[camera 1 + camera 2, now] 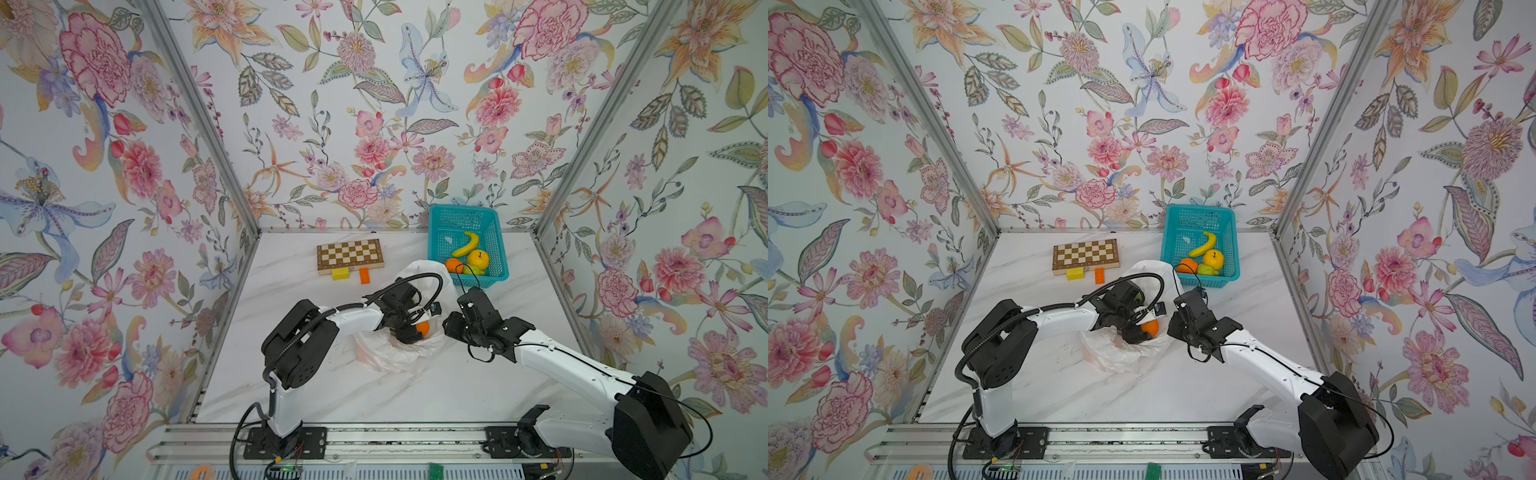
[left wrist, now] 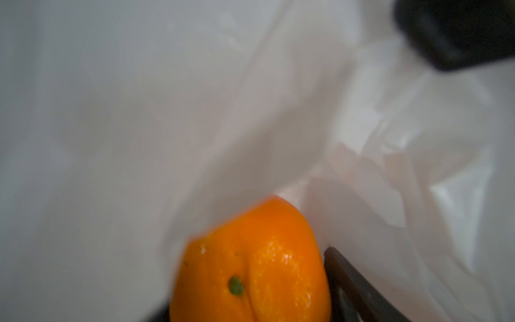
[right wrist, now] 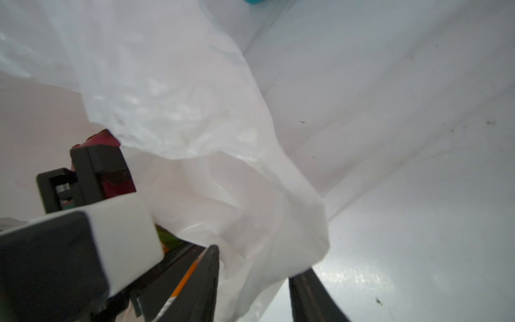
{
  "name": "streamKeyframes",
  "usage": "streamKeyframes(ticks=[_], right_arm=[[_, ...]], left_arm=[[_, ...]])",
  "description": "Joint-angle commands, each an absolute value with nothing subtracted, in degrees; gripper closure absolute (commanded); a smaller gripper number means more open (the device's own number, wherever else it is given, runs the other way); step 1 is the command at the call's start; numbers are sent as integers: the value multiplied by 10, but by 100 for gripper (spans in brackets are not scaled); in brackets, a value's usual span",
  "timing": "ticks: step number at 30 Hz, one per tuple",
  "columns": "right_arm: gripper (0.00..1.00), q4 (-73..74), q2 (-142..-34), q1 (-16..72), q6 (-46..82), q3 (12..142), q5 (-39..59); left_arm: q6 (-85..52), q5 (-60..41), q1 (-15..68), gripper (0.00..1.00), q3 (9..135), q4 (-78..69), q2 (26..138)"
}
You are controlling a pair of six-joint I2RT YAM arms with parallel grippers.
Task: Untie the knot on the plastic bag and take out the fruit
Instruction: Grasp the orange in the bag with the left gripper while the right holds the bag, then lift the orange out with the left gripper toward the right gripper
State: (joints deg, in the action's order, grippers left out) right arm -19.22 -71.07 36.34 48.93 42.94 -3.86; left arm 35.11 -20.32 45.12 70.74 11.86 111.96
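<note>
Already past the untying, I judge: no knot shows, and the plastic bag (image 1: 390, 353) lies slack and open-mouthed mid-table. Left gripper (image 1: 414, 332) sits amid its folds with an orange (image 1: 422, 327) between the jaws. Whether pinched or let loose I cannot tell, as the wrist view is blurred. Right gripper (image 3: 256, 267) is just beside, jaws apart, a fold of bag in the gap, not visibly pinched.

Back right, the teal basket (image 1: 463, 206) holds a second orange (image 1: 453, 264), a yellow apple (image 1: 478, 257), a green fruit (image 1: 474, 270), plus a banana (image 1: 467, 244). Left to do: this orange, and a magenta fruit (image 3: 100, 138) glimpsed inside the bag.

Surface: white marbled table (image 1: 374, 399). Chessboard (image 1: 350, 254) at back left, yellow block (image 1: 340, 273) and orange block (image 1: 364, 275) before it. Floral-papered walls (image 1: 357, 104) on three sides.
</note>
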Motion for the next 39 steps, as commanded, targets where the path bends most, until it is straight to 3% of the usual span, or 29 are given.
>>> streamKeyframes(ticks=[1,9,28,39], right_arm=[[58,-190,-701,365,495,419,-34],[58,-187,-702,364,497,415,-41],[55,-176,-698,361,493,425,-10],[23,-162,-550,336,490,443,-6]], left_arm=[[367,-190,459,27,725,192,1142],[351,-198,459,50,688,124,1093],[282,-266,432,53,517,-159,912],[225,-343,405,52,477,-306,847]])
